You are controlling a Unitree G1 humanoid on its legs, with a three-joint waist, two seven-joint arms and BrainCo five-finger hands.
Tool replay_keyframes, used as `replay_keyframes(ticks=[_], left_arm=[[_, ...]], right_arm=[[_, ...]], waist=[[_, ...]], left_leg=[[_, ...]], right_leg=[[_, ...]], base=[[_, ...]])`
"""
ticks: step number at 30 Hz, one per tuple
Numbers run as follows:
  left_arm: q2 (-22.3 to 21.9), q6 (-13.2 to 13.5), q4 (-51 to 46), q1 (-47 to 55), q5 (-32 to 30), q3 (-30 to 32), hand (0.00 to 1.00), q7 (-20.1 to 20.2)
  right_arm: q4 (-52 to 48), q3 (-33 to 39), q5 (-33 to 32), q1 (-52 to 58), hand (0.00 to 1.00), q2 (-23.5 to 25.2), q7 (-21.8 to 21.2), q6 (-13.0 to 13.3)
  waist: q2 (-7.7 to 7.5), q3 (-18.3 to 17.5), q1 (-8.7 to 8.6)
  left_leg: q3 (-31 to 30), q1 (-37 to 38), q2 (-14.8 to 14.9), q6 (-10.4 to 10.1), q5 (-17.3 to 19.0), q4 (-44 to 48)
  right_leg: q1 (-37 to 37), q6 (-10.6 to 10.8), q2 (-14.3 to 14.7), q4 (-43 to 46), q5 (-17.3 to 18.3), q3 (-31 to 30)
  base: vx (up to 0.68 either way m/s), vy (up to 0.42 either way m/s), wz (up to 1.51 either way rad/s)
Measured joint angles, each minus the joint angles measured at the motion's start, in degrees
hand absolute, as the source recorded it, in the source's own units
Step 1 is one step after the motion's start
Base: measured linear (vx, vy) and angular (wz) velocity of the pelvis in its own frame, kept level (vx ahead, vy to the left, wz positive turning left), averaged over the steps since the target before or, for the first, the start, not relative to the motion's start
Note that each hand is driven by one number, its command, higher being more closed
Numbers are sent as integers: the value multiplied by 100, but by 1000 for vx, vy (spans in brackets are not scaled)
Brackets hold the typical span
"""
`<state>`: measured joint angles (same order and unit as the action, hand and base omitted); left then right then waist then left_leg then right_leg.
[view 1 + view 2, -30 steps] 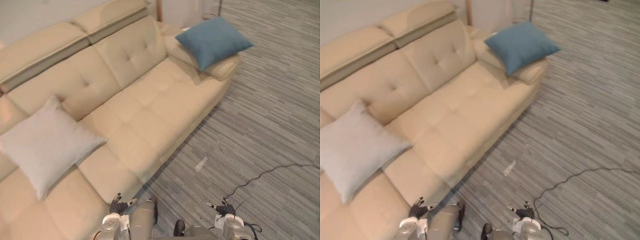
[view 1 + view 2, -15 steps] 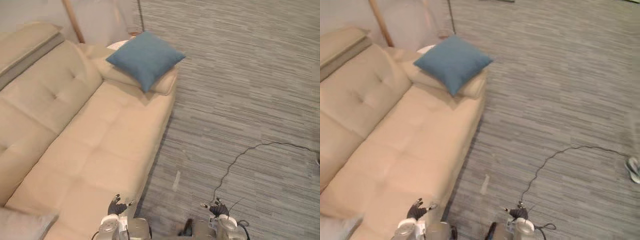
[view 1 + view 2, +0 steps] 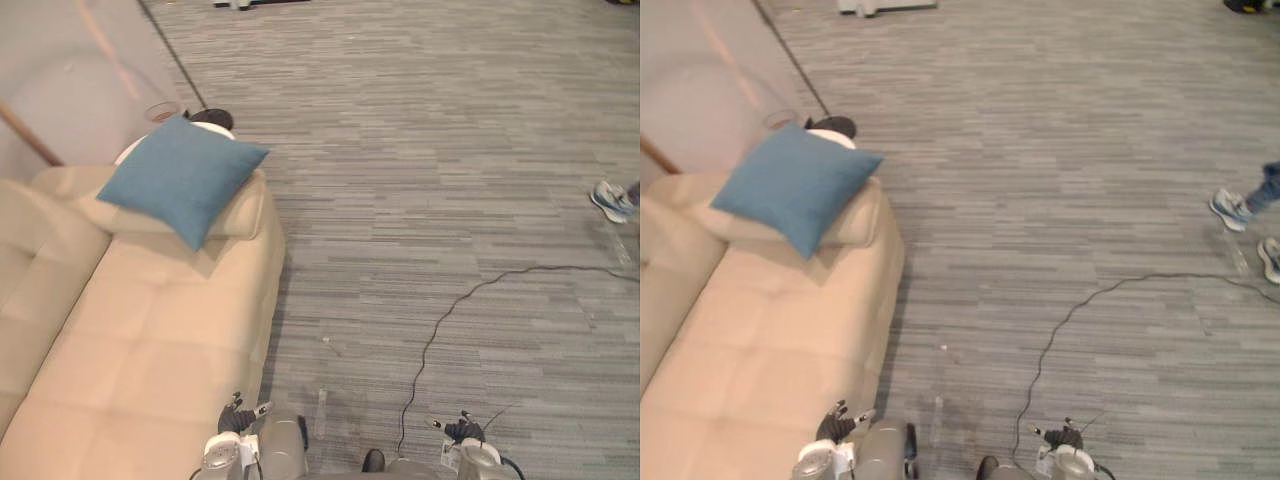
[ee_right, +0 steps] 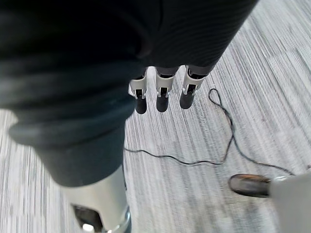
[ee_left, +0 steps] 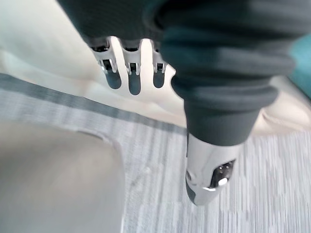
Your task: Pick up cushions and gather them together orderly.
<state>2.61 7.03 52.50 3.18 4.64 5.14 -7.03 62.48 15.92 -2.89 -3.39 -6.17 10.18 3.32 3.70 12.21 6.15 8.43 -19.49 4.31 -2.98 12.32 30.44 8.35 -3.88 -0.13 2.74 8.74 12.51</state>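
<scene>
Both empty, fingers straight: left robot hand (image 5: 131,77), right robot hand (image 4: 163,94).

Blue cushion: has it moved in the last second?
No. The blue cushion still rests on the sofa armrest; the camera turned, not the cushion.

A blue cushion (image 3: 795,198) sits on the arm of the sofa (image 3: 760,330), far ahead of the left hand (image 3: 837,424). The right hand (image 3: 1065,437) hangs over grey floor (image 3: 1040,150) (a person's shoes (image 3: 1232,208) stand far off to its right).
</scene>
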Motion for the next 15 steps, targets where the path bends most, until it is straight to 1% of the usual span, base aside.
replay_keyframes(ticks=[1, 2, 3, 4, 5, 6, 7, 8, 9, 10, 11, 12, 13, 14, 15], left_arm=[[-13, -5, 3, -8, -1, -5, 0, 3], [-45, -8, 9, 1, -2, -18, 0, 10], [-52, -5, 15, 4, 10, -23, 0, 13], [-25, 7, 15, -23, 11, -6, 0, 16], [26, 3, 13, -41, 9, 5, 0, 40], [48, 6, -4, -70, 10, 45, 0, 95], [26, 5, -2, -82, 14, 45, 0, 116], [4, 4, 12, -80, 23, 47, 0, 118], [60, -19, 64, -86, 25, 34, 0, 112], [90, -35, 99, -85, 21, 13, 0, 112], [120, -78, 160, -71, 20, -111, 0, 120], [129, -82, 163, -59, 23, -144, 0, 117], [160, -108, 162, -35, 26, -192, 0, 104], [152, -112, 159, -35, 26, -190, 0, 104], [132, -113, 153, -72, 28, -184, 0, 101]], right_arm=[[-2, 22, 0, -7, 0, -3, 3, 0], [-5, 85, 0, -5, 0, -11, 6, 0], [-1, 87, -1, 5, 0, 1, 9, -2], [13, 89, -1, 15, 0, 97, 12, -27], [0, 85, 3, 14, 0, 173, 1, -37], [-6, 86, 16, 78, 0, 221, -10, -43], [-4, 85, 53, 89, 0, 197, -16, -46], [0, 90, 54, 111, 0, 187, -18, -50], [-3, 89, 62, 129, 0, 212, -46, -50], [-7, 89, 63, 147, 0, 217, -56, -50], [-31, 86, 64, 238, 0, 212, -74, -51], [-35, 84, 66, 236, 0, 209, -83, -51], [-37, 80, 67, 261, 0, 215, -103, -53], [-44, 80, 67, 260, 0, 217, -111, -53], [-86, 82, 69, 266, 0, 207, -122, -49]], waist=[[11, -2, 12], [86, -2, 37], [97, 2, 40], [14, 0, 66], [-151, -27, 34], [-346, -32, 30], [-342, -35, 44], [-323, -43, 48], [-361, -39, 42], [-375, -39, 8], [-387, -28, -60], [-380, -30, -74], [-362, -14, -85], [-352, -11, -89], [-306, 12, -119]], left_leg=[[9, 0, -59, -26, -149, -459], [84, 82, -162, -69, -690, -1717], [138, 84, -161, 22, -947, -1911], [260, 193, -202, 435, -1428, -1893], [290, 173, -320, 548, -1414, -1765], [298, 75, -471, 663, -1042, -1388], [298, 63, -465, 701, -780, -1148], [346, 196, -411, 631, -576, -1029], [305, 553, -498, 668, -335, -977], [276, 677, -528, 675, -249, -969], [189, 1113, -610, 693, -39, -962], [151, 1249, -628, 695, 9, -983], [-12, 1793, -662, 680, 69, -1255], [-77, 1923, -657, 679, 68, -1354], [-266, 2169, -601, 679, 69, -1551]], right_leg=[[52, 26, 11, -73, 16, -45], [243, 117, 101, -274, 73, -138], [323, 163, 131, -330, 119, -166], [499, 249, 63, -365, 297, -252], [544, 309, -72, -317, 447, -237], [531, 397, -245, 4, 630, -244], [342, 491, -297, 568, 716, -262], [20, 674, -359, 1537, 801, -341], [-635, 1309, -566, 3383, 631, -521], [-787, 1473, -626, 3916, 560, -565], [-1174, 1460, -788, 5133, 570, -564], [-1267, 1374, -847, 5320, 616, -500], [-1600, 1011, -1053, 5258, 823, -140], [-1698, 928, -1088, 5066, 872, -41], [-1925, 846, -1073, 4376, 924, 98]], base=[[415, 64, -68], [344, 69, -36], [457, 107, -40], [485, 109, -12], [614, 109, -2], [634, 91, 14], [531, 89, 1], [615, 168, -9], [400, 133, -4], [622, 150, 27], [322, 52, 40], [640, 67, 57], [510, 4, 41], [680, -30, 60], [442, -70, 60]])
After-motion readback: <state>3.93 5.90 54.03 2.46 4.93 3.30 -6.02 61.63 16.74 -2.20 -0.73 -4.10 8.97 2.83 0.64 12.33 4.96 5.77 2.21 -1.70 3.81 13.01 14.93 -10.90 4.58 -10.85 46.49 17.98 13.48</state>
